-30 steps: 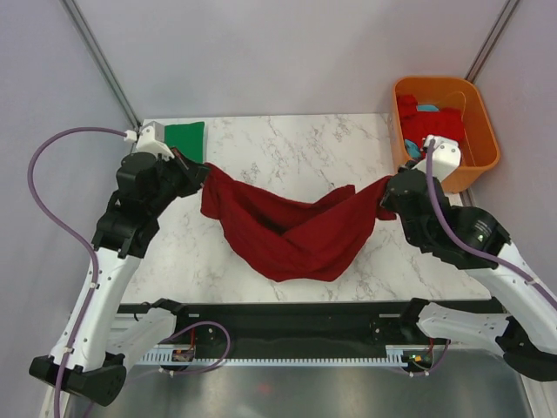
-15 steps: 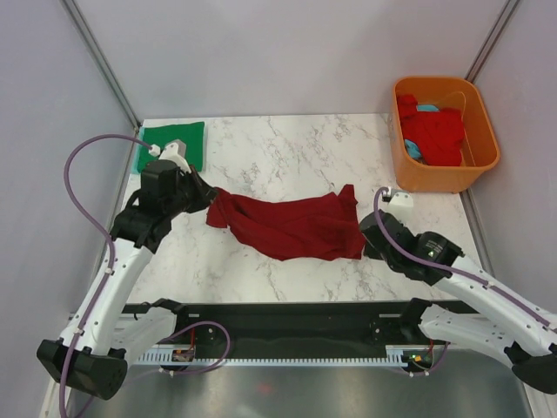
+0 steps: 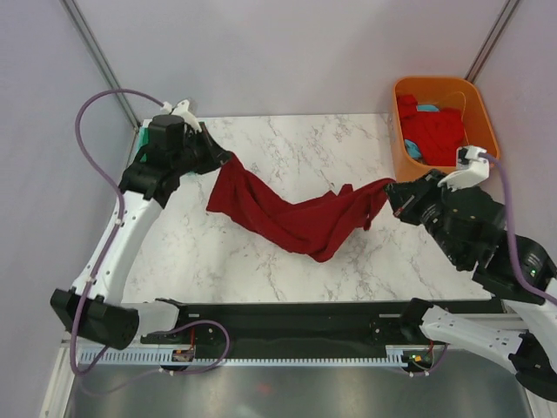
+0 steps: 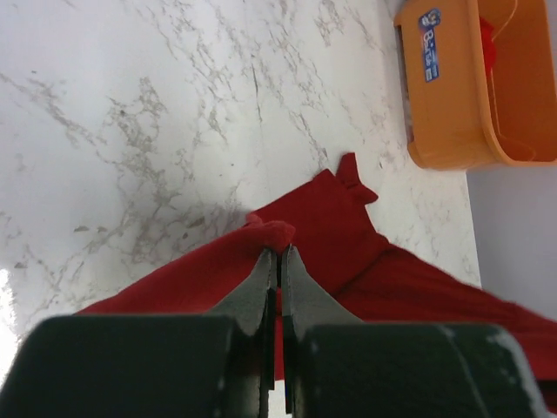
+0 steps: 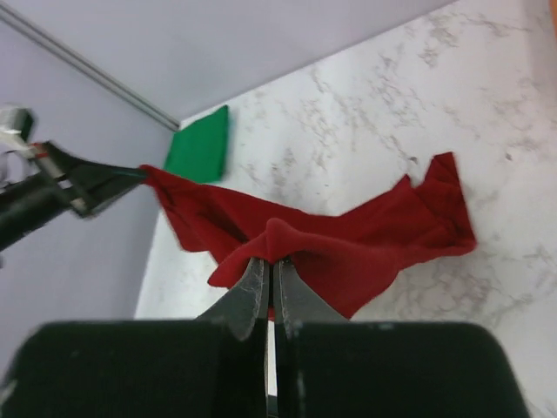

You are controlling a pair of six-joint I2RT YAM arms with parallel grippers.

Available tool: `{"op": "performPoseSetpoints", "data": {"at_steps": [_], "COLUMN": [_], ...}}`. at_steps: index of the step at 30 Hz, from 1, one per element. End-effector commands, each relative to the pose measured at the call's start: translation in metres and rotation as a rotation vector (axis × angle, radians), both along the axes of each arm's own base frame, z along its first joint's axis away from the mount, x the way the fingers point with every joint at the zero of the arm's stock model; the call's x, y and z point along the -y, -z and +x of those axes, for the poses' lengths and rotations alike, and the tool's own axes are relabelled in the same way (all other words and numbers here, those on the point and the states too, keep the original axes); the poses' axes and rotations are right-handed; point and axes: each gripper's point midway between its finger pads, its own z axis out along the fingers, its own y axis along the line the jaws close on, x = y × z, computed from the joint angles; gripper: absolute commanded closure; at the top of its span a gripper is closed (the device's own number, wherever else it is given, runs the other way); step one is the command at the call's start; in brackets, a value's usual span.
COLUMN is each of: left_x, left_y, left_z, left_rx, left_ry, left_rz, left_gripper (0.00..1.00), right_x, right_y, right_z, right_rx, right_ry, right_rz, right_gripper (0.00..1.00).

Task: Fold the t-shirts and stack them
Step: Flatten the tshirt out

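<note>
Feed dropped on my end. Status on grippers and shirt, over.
Left gripper shut on maroon t-shirt, right gripper shut on its other end. Shirt slung between them, unfolded. Green t-shirt far-left, orange tub far-right, off to the sides.

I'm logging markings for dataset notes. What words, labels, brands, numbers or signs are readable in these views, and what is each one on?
Blue sticker on the outer wall of the orange tub: white characters, too blurred to read.
Maroon t-shirt: no print or label visible.
Marble table: no text visible.
Nothing else in any view carries readable lettering.
</note>
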Motion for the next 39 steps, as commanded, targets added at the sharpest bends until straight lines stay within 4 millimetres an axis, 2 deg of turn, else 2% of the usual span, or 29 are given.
{"op": "performPoseSetpoints", "data": {"at_steps": [1, 2, 5, 6, 7, 8, 10, 11, 12, 14, 15, 16, 17, 18, 19, 20, 21, 24, 25, 27, 28, 29, 31, 32, 33, 35, 36, 38, 39], "left_x": [0.028, 0.036, 0.053, 0.059, 0.064, 0.065, 0.063, 0.061, 0.061, 0.091, 0.101, 0.117, 0.126, 0.134, 0.142, 0.141, 0.140, 0.127, 0.117, 0.100, 0.080, 0.068, 0.038, 0.030, 0.018, 0.011, 0.009, 0.010, 0.012], "left_y": [0.016, 0.041, 0.061, 0.077, 0.080, 0.085, 0.085, 0.090, 0.072, 0.055, 0.064, 0.044, 0.040, 0.049, 0.044, 0.040, 0.060, 0.089, 0.097, 0.109, 0.123, 0.128, 0.139, 0.146, 0.143, 0.143, 0.144, 0.142, 0.142], "left_z": [0.019, 0.032, 0.049, 0.060, 0.061, 0.064, 0.058, 0.049, 0.039, 0.009, -0.009, -0.040, -0.054, -0.067, -0.086, -0.095, -0.100, -0.093, -0.087, -0.080, -0.072, -0.069, -0.058, -0.061, -0.059, -0.062, -0.063, -0.069, -0.072], "left_rx": [-0.060, -0.127, -0.178, -0.203, -0.210, -0.217, -0.209, -0.219, -0.161, -0.063, -0.056, 0.007, 0.038, 0.054, 0.075, 0.101, 0.059, -0.025, -0.051, -0.123, -0.180, -0.196, -0.223, -0.249, -0.238, -0.227, -0.225, -0.219, -0.222], "left_ry": [0.147, 0.171, 0.252, 0.289, 0.318, 0.325, 0.326, 0.318, 0.325, 0.442, 0.505, 0.604, 0.660, 0.702, 0.780, 0.790, 0.775, 0.658, 0.600, 0.482, 0.373, 0.314, 0.178, 0.144, 0.109, 0.099, 0.100, 0.123, 0.138], "left_rz": [-0.024, -0.018, -0.029, -0.012, -0.016, -0.011, 0.005, 0.010, 0.016, 0.021, 0.035, -0.005, -0.049, -0.128, -0.199, -0.233, -0.259, -0.234, -0.229, -0.222, -0.187, -0.172, -0.142, -0.139, -0.145, -0.130, -0.121, -0.114, -0.118], "left_gripper": [0.98, 0.98, 0.98, 0.96, 0.78, 0.67, 0.46, 0.42, 0.39, 0.34, 0.33, 0.33, 0.33, 0.33, 0.32, 0.32, 0.31, 0.31, 0.30, 0.30, 0.30, 0.30, 0.30, 0.30, 0.30, 0.30, 0.30, 0.31, 0.31], "right_x": [-0.021, -0.027, -0.042, -0.046, -0.049, -0.054, -0.059, -0.068, -0.071, -0.076, -0.076, -0.078, -0.079, -0.079, -0.081, -0.083, -0.085, -0.102, -0.118, -0.145, -0.157, -0.175, -0.194, -0.216, -0.226, -0.248, -0.251, -0.249, -0.242], "right_y": [-0.023, -0.022, 0.004, 0.020, 0.029, 0.048, 0.066, 0.079, 0.083, 0.092, 0.094, 0.093, 0.094, 0.094, 0.095, 0.098, 0.101, 0.118, 0.125, 0.149, 0.158, 0.173, 0.188, 0.201, 0.208, 0.221, 0.224, 0.220, 0.215], "right_z": [-0.001, -0.002, -0.001, 0.000, 0.000, 0.003, 0.006, 0.006, 0.007, 0.010, 0.012, 0.013, 0.015, 0.014, 0.015, 0.016, 0.017, 0.017, 0.009, 0.010, 0.004, 0.000, -0.003, -0.013, -0.017, -0.026, -0.027, -0.022, -0.011], "right_rx": [0.065, 0.062, -0.004, -0.031, -0.048, -0.078, -0.111, -0.140, -0.147, -0.164, -0.165, -0.155, -0.146, -0.142, -0.140, -0.146, -0.143, -0.155, -0.171, -0.214, -0.238, -0.272, -0.293, -0.312, -0.326, -0.351, -0.355, -0.359, -0.338], "right_ry": [-0.111, -0.131, -0.170, -0.177, -0.186, -0.191, -0.197, -0.232, -0.248, -0.260, -0.259, -0.264, -0.276, -0.286, -0.298, -0.309, -0.329, -0.436, -0.539, -0.648, -0.719, -0.780, -0.816, -0.882, -0.903, -0.949, -0.951, -0.911, -0.847], "right_rz": [0.043, 0.054, 0.049, 0.034, 0.035, 0.012, -0.023, -0.048, -0.065, -0.101, -0.109, -0.114, -0.139, -0.149, -0.164, -0.184, -0.213, -0.278, -0.270, -0.285, -0.281, -0.282, -0.302, -0.320, -0.330, -0.365, -0.374, -0.382, -0.402], "right_gripper": [1.00, 1.00, 1.00, 1.00, 1.00, 1.00, 1.00, 1.00, 1.00, 1.00, 1.00, 1.00, 1.00, 1.00, 1.00, 1.00, 1.00, 1.00, 1.00, 1.00, 1.00, 1.00, 1.00, 1.00, 1.00, 1.00, 1.00, 0.74, 0.62]}}
